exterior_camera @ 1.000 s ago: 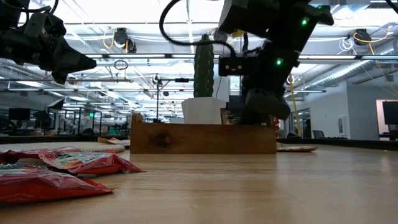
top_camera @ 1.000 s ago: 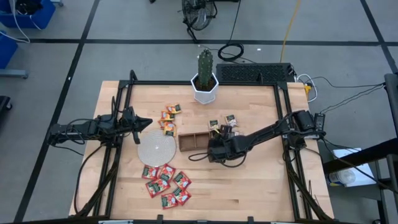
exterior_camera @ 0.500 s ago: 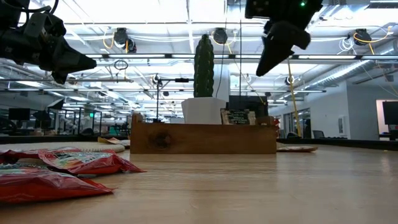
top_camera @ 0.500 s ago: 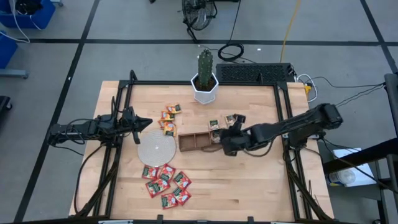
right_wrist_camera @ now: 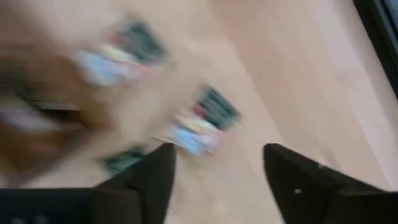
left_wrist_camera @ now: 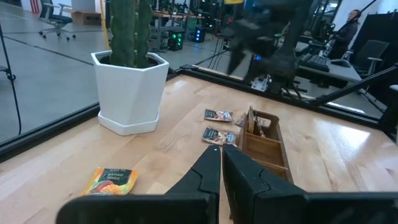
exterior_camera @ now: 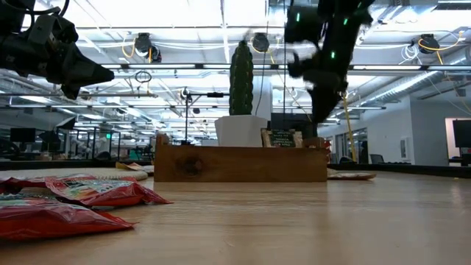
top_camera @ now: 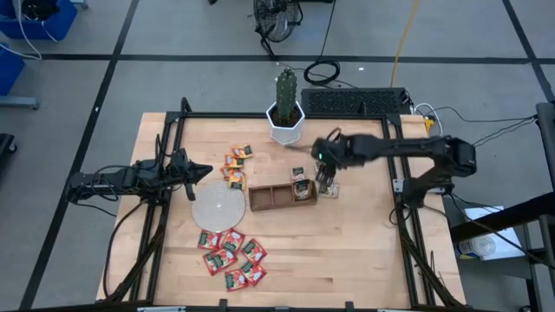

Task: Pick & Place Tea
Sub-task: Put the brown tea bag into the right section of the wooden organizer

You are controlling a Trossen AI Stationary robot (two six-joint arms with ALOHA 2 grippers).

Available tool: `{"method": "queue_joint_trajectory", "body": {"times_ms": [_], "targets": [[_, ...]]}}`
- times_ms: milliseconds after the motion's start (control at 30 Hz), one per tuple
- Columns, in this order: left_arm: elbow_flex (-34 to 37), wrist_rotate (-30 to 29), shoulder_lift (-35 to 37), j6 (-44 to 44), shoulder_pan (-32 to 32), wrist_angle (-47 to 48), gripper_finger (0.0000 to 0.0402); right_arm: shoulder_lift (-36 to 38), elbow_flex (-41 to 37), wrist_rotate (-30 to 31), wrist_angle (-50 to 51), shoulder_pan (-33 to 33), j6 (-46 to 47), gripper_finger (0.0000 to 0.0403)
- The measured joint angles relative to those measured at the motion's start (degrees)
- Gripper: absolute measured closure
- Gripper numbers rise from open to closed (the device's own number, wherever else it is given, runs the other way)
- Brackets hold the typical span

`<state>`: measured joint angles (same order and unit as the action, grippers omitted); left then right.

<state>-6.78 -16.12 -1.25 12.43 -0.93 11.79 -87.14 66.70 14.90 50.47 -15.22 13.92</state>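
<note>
Nearest the low camera, red tea sachets (top_camera: 231, 256) lie in a loose pile, well apart from both claws. The left claw (top_camera: 206, 170), fingers together, hovers near the orange sachets (top_camera: 235, 166). Farther back, the right claw (right_wrist_camera: 217, 163), fingers apart and empty, hangs above 3 whitish sachets (top_camera: 327, 187) beside the tray (top_camera: 270, 198), which holds 1 more upright.

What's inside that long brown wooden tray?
The tray holds one whitish, dark-printed tea sachet standing in the compartment at its right end. The other two compartments look bare.
</note>
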Motion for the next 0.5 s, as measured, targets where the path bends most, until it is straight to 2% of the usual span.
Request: {"method": "queue_joint_trajectory", "body": {"times_ms": [100,200,300,500], "targets": [[0.01,0.00,-0.01,0.00,0.00,0.00,0.0380,-2.59,-0.06,-2.47,1.47,-6.11,2.79,0.0126],[0.00,0.00,-0.01,0.00,0.00,0.02,0.0380,-5.03,0.00,-8.49,-1.28,-10.03,4.83,0.0107],[-0.01,0.00,-0.01,0.00,0.00,0.01,0.0380,-8.61,0.00,-12.16,-3.21,-11.17,6.26,0.0105],[0.00,0.00,0.00,0.00,0.00,0.00,0.0380,-15.43,0.00,-13.78,-3.03,-9.87,7.81,0.0114]]}}
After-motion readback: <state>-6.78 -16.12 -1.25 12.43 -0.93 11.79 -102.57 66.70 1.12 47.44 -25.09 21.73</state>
